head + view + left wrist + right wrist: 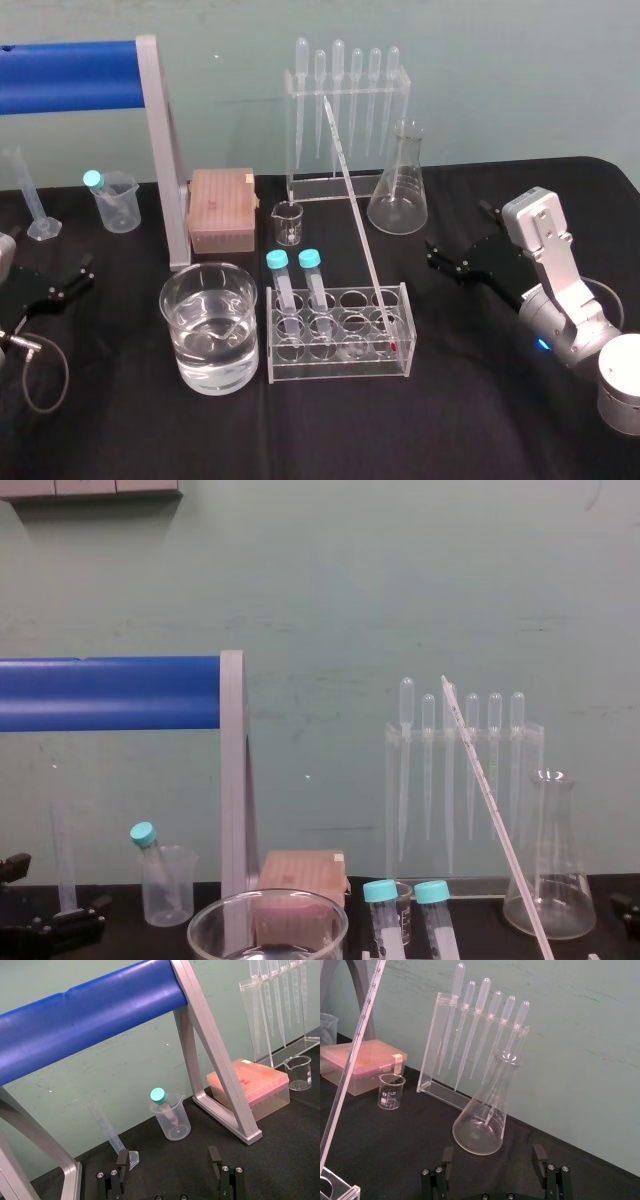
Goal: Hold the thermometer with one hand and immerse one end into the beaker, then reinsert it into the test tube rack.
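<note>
Both spread: left claw (168,1157) parked at table's (470,420) left edge. Right claw (457,232): pinch thermometer (358,215) mid-stem, lift along its lean.

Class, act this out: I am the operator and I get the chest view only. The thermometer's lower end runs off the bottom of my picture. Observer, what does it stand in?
Observer: The thermometer has its lower end in a hole at the right end of the clear rack.
Operator: Does the big beaker hold anything?
Observer: Yes, the beaker is roughly half full of clear liquid.
Operator: Which gripper is nearer the thermometer?
Observer: The right gripper, open and empty, to the right of the rack; the left gripper, also open, is left of the beaker.
</note>
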Motion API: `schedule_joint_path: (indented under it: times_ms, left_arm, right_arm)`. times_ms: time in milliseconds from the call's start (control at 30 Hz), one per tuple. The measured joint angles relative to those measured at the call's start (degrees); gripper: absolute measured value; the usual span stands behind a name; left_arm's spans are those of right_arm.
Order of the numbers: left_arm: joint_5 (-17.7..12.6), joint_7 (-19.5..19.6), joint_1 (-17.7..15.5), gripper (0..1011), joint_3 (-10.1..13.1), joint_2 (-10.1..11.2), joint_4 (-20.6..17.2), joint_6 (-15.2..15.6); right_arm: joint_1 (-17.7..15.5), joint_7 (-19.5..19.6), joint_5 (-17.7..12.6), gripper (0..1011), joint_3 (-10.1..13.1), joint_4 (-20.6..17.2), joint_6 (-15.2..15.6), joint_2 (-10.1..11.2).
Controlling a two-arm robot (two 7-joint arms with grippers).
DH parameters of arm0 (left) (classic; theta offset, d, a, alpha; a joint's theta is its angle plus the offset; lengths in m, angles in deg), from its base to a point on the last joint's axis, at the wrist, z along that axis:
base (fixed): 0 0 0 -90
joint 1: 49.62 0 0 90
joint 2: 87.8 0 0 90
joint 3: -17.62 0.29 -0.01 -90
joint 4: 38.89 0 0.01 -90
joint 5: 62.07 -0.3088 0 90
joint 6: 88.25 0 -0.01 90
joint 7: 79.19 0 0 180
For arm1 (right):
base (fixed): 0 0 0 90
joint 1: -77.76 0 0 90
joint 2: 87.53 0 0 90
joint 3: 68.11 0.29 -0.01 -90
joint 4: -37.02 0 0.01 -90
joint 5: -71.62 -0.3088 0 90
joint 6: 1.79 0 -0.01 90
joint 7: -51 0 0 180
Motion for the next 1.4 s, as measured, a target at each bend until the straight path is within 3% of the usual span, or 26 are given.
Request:
schedule_joint_path:
  times_ms: [133,233,267,367,500,700,1033,1400]
  left_arm:
    - [0.0,0.0,0.0,1008,0.0,0.0,0.0,0.0]
    - [0.0,0.0,0.0,1008,0.0,0.0,0.0,0.0]
    - [0.0,0.0,0.0,1008,0.0,0.0,0.0,0.0]
    - [0.0,0.0,0.0,1008,0.0,0.0,0.0,0.0]
    - [0.0,0.0,0.0,1008,0.0,0.0,0.0,0.0]
    - [0.0,0.0,0.0,1008,0.0,0.0,0.0,0.0]
    - [0.0,0.0,0.0,1008,0.0,0.0,0.0,0.0]
    - [0.0,0.0,0.0,1008,0.0,0.0,0.0,0.0]
  right_arm:
    - [-0.2,-0.2,-0.5,1004,0.5,-0.2,0.0,-0.1]
    - [-1.3,-1.9,-4.5,1004,3.4,-2.1,-0.2,-0.4]
    - [-1.3,-1.9,-4.5,1004,3.4,-2.1,-0.2,-0.4]
    - [-2.7,-4.3,-9.7,1004,6.7,-5.5,-0.1,-0.6]
    - [-3.8,-6.7,-13.7,1004,9.1,-8.8,0.0,-0.9]
    - [-4.5,-10.4,-17.1,1004,10.5,-13.0,0.0,-1.8]
    - [-3.3,-13.4,-16.7,1004,9.1,-15.4,0.2,-4.7]
    - [0.4,-12.7,-14.0,1004,6.9,-13.2,3.2,-10.0]
